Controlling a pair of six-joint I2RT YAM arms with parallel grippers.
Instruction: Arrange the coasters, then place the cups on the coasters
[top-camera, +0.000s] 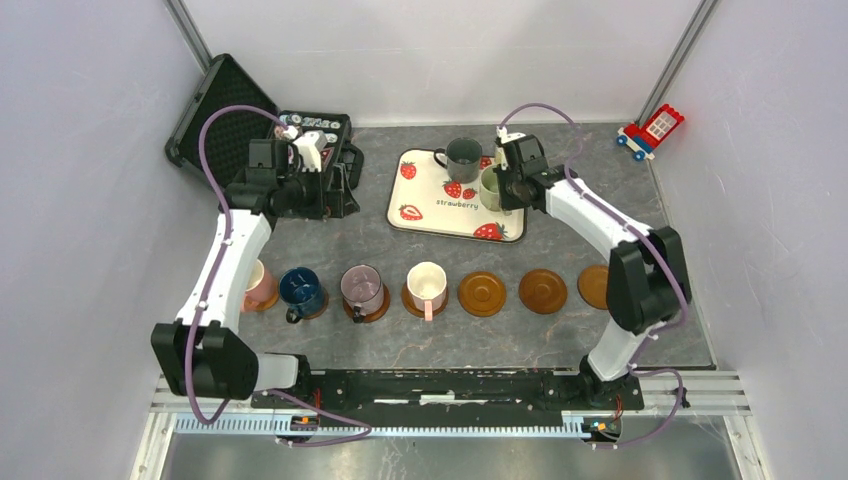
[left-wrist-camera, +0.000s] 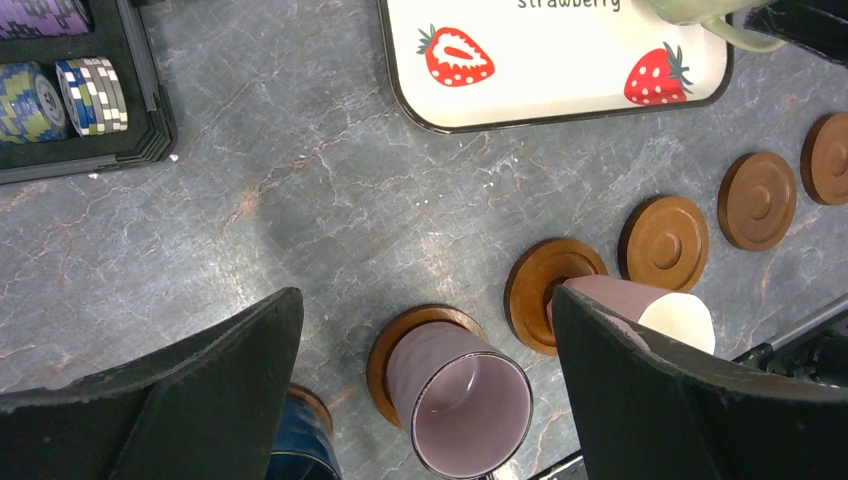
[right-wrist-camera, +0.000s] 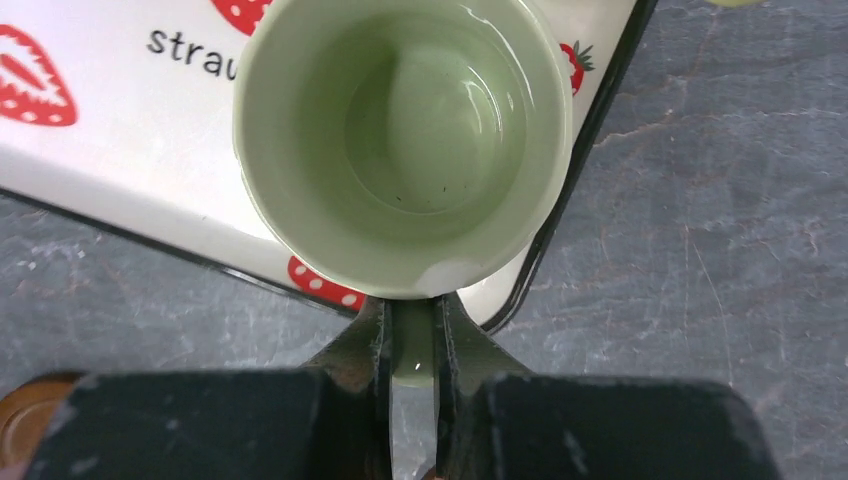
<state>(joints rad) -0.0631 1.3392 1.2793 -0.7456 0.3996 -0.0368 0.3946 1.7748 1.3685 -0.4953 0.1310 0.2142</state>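
Observation:
Seven brown coasters lie in a row near the front. Four carry cups: pink (top-camera: 258, 283), navy (top-camera: 299, 287), mauve (top-camera: 361, 284) and cream (top-camera: 427, 283). Three coasters (top-camera: 481, 294) (top-camera: 543, 291) (top-camera: 595, 286) are bare. On the strawberry tray (top-camera: 430, 205) stand a dark grey cup (top-camera: 463, 157) and a light green cup (right-wrist-camera: 405, 150). My right gripper (right-wrist-camera: 412, 340) is shut on the green cup's handle, over the tray's near right corner. My left gripper (left-wrist-camera: 425, 300) hangs open and holds nothing, high above the table behind the mauve cup (left-wrist-camera: 470, 400).
An open black case of poker chips (top-camera: 315, 135) sits at the back left, under my left wrist. A toy brick vehicle (top-camera: 650, 130) rests at the back right corner. Walls close in the table on three sides.

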